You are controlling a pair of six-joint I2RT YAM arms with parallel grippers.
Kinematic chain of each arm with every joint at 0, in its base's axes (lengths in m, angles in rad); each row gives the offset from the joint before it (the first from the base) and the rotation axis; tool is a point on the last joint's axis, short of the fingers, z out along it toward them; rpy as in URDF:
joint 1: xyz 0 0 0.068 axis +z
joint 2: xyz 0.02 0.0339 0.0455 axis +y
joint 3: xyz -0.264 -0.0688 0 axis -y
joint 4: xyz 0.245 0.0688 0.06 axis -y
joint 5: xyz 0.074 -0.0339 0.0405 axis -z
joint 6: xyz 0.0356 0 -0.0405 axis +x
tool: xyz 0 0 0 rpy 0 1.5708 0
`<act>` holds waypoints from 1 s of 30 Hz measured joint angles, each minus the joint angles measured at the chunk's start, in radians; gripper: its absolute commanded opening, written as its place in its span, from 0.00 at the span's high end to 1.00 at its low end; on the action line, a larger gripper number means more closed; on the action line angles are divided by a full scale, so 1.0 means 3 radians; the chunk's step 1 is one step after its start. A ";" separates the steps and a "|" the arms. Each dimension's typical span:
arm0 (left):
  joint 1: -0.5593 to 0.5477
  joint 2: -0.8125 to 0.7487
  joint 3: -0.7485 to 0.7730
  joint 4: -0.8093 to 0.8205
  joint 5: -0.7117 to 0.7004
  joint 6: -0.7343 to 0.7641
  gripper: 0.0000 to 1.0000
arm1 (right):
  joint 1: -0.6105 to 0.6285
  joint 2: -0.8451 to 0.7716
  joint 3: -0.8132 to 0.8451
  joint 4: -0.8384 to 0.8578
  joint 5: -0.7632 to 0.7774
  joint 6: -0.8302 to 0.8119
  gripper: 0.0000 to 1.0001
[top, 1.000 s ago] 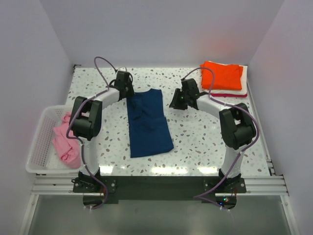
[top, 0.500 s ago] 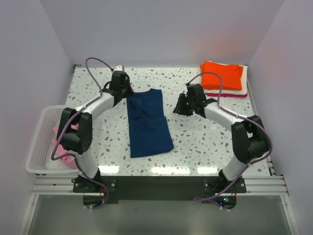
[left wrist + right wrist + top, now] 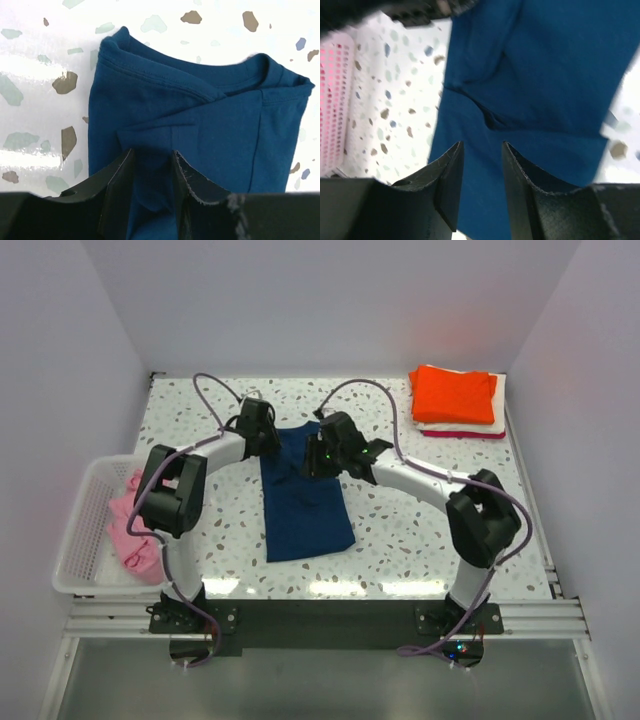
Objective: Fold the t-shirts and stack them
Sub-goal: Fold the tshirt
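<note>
The navy t-shirt (image 3: pixel 303 502) lies folded into a long strip in the middle of the table, collar end at the back. My left gripper (image 3: pixel 267 444) is over its back left corner. In the left wrist view the left gripper (image 3: pixel 152 156) is open, low over the cloth just below the collar (image 3: pixel 200 90). My right gripper (image 3: pixel 315 461) hovers over the shirt's upper right part. Seen from the right wrist, the right gripper (image 3: pixel 481 146) is open above the navy cloth (image 3: pixel 545 75), holding nothing. The folded orange, white and red t-shirts (image 3: pixel 455 398) are stacked at the back right.
A white slatted basket (image 3: pixel 84 540) stands at the table's left edge with the pink t-shirt (image 3: pixel 136 528) in it. That basket (image 3: pixel 335 100) also shows at the left of the right wrist view. The two wrists are close together over the shirt's far end.
The right arm has swung left from beside the shirt to above its upper part. The left gripper has shifted slightly onto the shirt's back left corner. The shirt has not moved.
</note>
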 measured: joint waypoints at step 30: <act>0.0132 0.0085 0.0072 -0.0071 0.0202 -0.0093 0.66 | 0.0451 0.1411 0.1230 -0.0125 0.0684 0.0025 0.62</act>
